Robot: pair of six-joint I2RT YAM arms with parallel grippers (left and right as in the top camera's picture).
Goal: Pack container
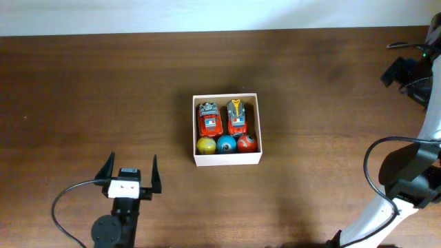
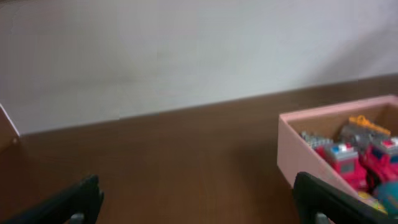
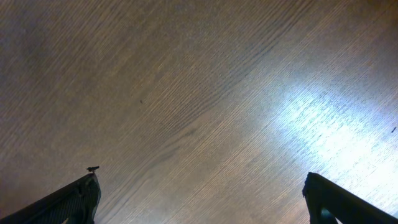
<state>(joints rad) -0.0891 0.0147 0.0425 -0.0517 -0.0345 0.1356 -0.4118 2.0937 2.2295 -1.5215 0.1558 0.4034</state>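
The pale cream container (image 1: 227,158) sits at the middle of the table. Inside it are two red toy cars (image 1: 209,119) (image 1: 237,118) side by side at the back, and a yellow ball (image 1: 206,145), a blue ball (image 1: 226,144) and a red ball (image 1: 247,143) in a row at the front. My left gripper (image 1: 129,172) is open and empty, to the front left of the container. In the left wrist view its fingers (image 2: 199,200) frame bare table, with the container (image 2: 298,146) at right. My right gripper (image 3: 202,196) is open and empty over bare wood.
The right arm (image 1: 406,172) stands at the table's right edge with cables (image 1: 372,165) looping beside it. A pale wall (image 2: 186,56) runs behind the table's far edge.
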